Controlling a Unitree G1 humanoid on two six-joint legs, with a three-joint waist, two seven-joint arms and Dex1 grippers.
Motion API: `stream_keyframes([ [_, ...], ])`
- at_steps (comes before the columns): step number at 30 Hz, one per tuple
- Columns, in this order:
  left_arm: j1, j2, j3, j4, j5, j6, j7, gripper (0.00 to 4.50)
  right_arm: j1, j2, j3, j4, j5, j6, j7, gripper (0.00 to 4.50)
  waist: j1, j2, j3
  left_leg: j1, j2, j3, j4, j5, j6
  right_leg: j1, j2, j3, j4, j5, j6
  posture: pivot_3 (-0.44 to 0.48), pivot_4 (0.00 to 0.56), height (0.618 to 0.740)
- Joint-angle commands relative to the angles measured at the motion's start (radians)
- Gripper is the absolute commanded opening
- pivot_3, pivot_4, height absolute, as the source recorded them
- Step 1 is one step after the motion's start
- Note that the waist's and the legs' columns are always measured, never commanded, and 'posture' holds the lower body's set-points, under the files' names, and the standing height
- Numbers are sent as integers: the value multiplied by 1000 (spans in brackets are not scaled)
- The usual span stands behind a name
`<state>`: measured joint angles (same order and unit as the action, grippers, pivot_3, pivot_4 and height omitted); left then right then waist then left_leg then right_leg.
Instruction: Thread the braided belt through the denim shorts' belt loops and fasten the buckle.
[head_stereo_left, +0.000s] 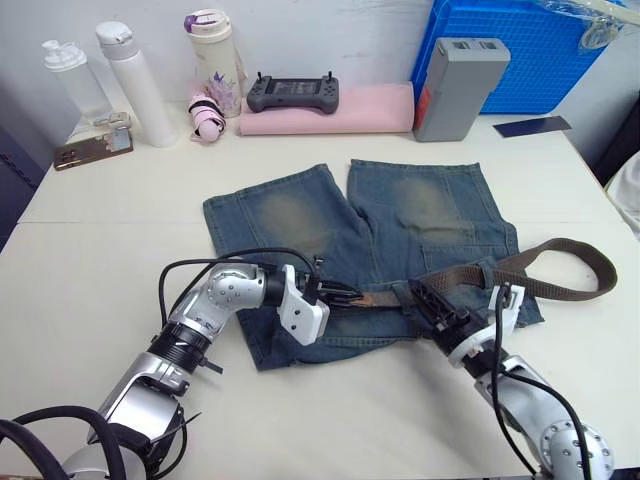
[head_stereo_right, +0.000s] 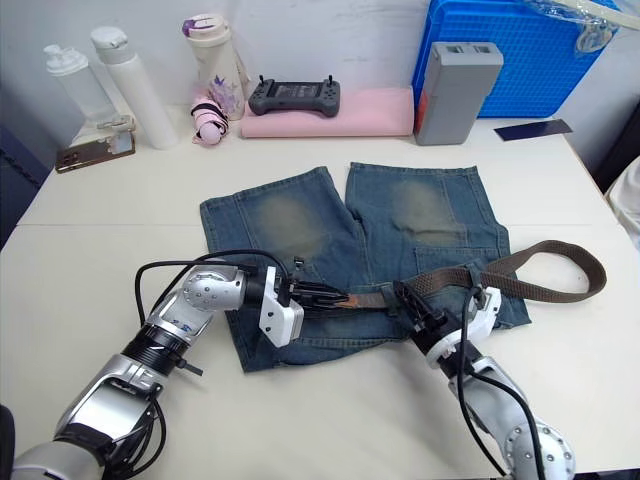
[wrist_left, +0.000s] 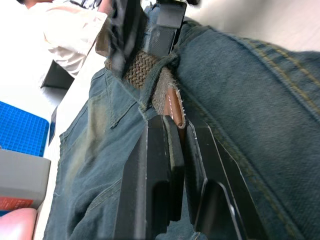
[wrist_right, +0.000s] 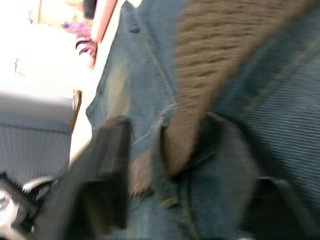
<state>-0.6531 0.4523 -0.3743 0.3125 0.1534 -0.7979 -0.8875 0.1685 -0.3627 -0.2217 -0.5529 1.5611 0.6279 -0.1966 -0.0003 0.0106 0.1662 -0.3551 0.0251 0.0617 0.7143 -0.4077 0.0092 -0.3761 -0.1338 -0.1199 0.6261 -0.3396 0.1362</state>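
Note:
The denim shorts (head_stereo_left: 400, 215) lie flat on the table with the legs pointing away and the waistband nearest me. The braided belt (head_stereo_left: 530, 254) runs along the waistband and curls into a long loop off the shorts' right side. My left gripper (head_stereo_left: 350, 294) is shut on the belt's brown leather tip (wrist_left: 172, 107), just past a belt loop (wrist_left: 167, 62) that the strap passes under. My right gripper (head_stereo_left: 422, 292) lies on the waistband further right, half open at the belt with bunched denim between its fingers. The buckle is hidden.
Along the back stand a pink rolled cloth (head_stereo_left: 330, 112) with a grey controller (head_stereo_left: 292, 94) on it, a grey box (head_stereo_left: 458, 85), a blue crate (head_stereo_left: 530, 50), several bottles (head_stereo_left: 135, 80) and a small brown case (head_stereo_left: 92, 150).

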Motion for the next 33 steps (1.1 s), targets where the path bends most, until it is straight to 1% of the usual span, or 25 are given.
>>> stream_keyframes([
  [1, -5, 32, 11, -115, -87, 58, -39, 0, 33, -130, -77, -109, 30, 43, 55, 4454, 0, 0, 0, 0, 0, 0, 0, 0, 0, 0, 0, 0, 0, 0, 0, 0, 150, 740],
  [3, -2, 67, 20, -172, -136, 103, -75, 0, 73, -307, -87, -216, -122, 99, 189, 4454, 1, 0, 0, 0, 0, 0, 0, 0, 0, 0, 0, 0, 0, 0, 0, 0, 150, 740],
  [5, 5, 94, 29, -212, -168, 134, -96, 0, 112, -486, -41, -317, -338, 121, 327, 4454, 0, 1, 0, 0, 1, -1, 0, 0, 0, 0, 0, 0, -1, 0, 0, 0, 150, 740],
  [6, 10, 104, 32, -228, -178, 148, -102, 0, 126, -574, 17, -349, -483, 102, 374, 4454, -2, 1, 0, 0, 1, -1, 0, 0, 0, 0, 0, 2, -2, 0, 0, 0, 150, 740],
  [7, 19, 116, 37, -248, -191, 161, -109, 0, 133, -687, 118, -367, -691, 53, 414, 4454, -2, 0, 0, 1, 2, -2, 0, 0, 0, 0, 2, 2, -2, 0, 0, 0, 150, 740],
  [8, 28, 127, 41, -265, -198, 170, -113, 0, 140, -763, 207, -355, -883, -20, 441, 4454, -3, 0, 0, 1, 2, -4, 0, 0, 0, 0, 2, 2, -3, 0, 0, 0, 150, 740],
  [9, 37, 136, 46, -279, -203, 178, -116, 0, 139, -815, 289, -328, -1050, -91, 455, 4454, -2, 0, 1, 1, 2, -4, 0, 0, 0, 0, 2, 3, -3, 0, 0, 0, 150, 740],
  [10, 47, 144, 51, -295, -210, 193, -119, 0, 123, -839, 360, -278, -1196, -153, 448, 4454, -1, -1, 1, 1, 2, -5, 0, 0, 0, 0, 2, 3, -3, 0, 0, 0, 150, 740],
  [12, 62, 157, 59, -320, -217, 215, -121, 0, 88, -835, 460, -171, -1393, -222, 437, 4454, 0, -2, 1, 1, 1, -5, 0, 0, 0, 0, 2, 3, -4, 0, 0, 0, 150, 740],
  [14, 73, 168, 67, -338, -219, 233, -118, 0, 49, -809, 528, -71, -1566, -246, 407, 4454, -2, -6, -1, 1, 1, -6, 1, 0, 0, 1, 2, 2, -4, 0, 1, 0, 150, 740],
  [16, 83, 172, 75, -354, -218, 249, -116, 0, 22, -762, 546, -13, -1663, -250, 382, 4454, -3, -9, -2, 1, 2, -6, 1, 0, 0, 1, 2, 2, -4, 0, 1, 0, 150, 740],
  [17, 91, 175, 79, -362, -217, 257, -114, 0, 8, -727, 540, 1, -1675, -239, 374, 4454, -2, -9, -3, 1, 2, -6, 2, 0, 0, 2, 2, 2, -4, 1, 1, 0, 150, 740],
  [19, 109, 182, 87, -377, -213, 270, -112, 0, 1, -654, 514, 24, -1694, -211, 364, 3911, -2, -11, -4, 2, 2, -6, 2, 0, 0, 3, 1, 3, -4, 2, 2, 0, 150, 740],
  [22, 130, 189, 95, -397, -206, 284, -107, 0, 26, -550, 403, 73, -1624, -96, 374, 2668, 1, -11, -4, 2, 2, -6, 3, 0, 0, 4, 1, 3, -4, 3, 3, 0, 150, 740],
  [24, 135, 189, 99, -404, -205, 290, -105, 0, 44, -543, 354, 106, -1635, -79, 389, 1862, 3, -11, -4, 2, 1, -6, 3, 0, 0, 4, 0, 3, -4, 3, 3, 0, 150, 740],
  [25, 138, 189, 101, -404, -204, 291, -105, 0, 52, -538, 324, 121, -1630, -70, 401, 1377, 11, -11, -4, 2, 0, -6, 3, 0, 0, 4, 0, 3, -4, 3, 3, 0, 150, 740],
  [26, 139, 189, 103, -405, -203, 292, -105, 0, 57, -530, 302, 130, -1627, -63, 412, 1070, 19, -11, -4, 1, 0, -8, 3, 0, 0, 4, -1, 3, -4, 4, 3, 0, 150, 740],
  [27, 141, 188, 104, -405, -202, 293, -106, 0, 59, -523, 284, 137, -1627, -59, 420, 620, 24, -11, -4, 1, -1, -8, 3, 0, 0, 4, 0, 3, -5, 4, 3, 0, 150, 740],
  [29, 146, 188, 106, -401, -195, 289, -104, 0, 68, -525, 229, 165, -1632, -47, 432, 22, 32, -11, -4, 1, -2, -8, 3, 0, 1, 5, -1, 2, -5, 4, 3, 0, 150, 740],
  [30, 148, 187, 106, -400, -192, 287, -103, 0, 64, -511, 198, 170, -1617, -36, 440, 22, 34, -11, -4, 0, -3, -7, 2, 0, 1, 5, -1, 1, -5, 4, 3, 0, 150, 740],
  [33, 151, 183, 103, -401, -187, 284, -100, 0, 43, -513, 182, 169, -1648, -16, 452, 22, 41, -11, -4, -1, -4, -6, 2, 0, 1, 5, -2, -1, -5, 4, 3, 0, 150, 740],
])
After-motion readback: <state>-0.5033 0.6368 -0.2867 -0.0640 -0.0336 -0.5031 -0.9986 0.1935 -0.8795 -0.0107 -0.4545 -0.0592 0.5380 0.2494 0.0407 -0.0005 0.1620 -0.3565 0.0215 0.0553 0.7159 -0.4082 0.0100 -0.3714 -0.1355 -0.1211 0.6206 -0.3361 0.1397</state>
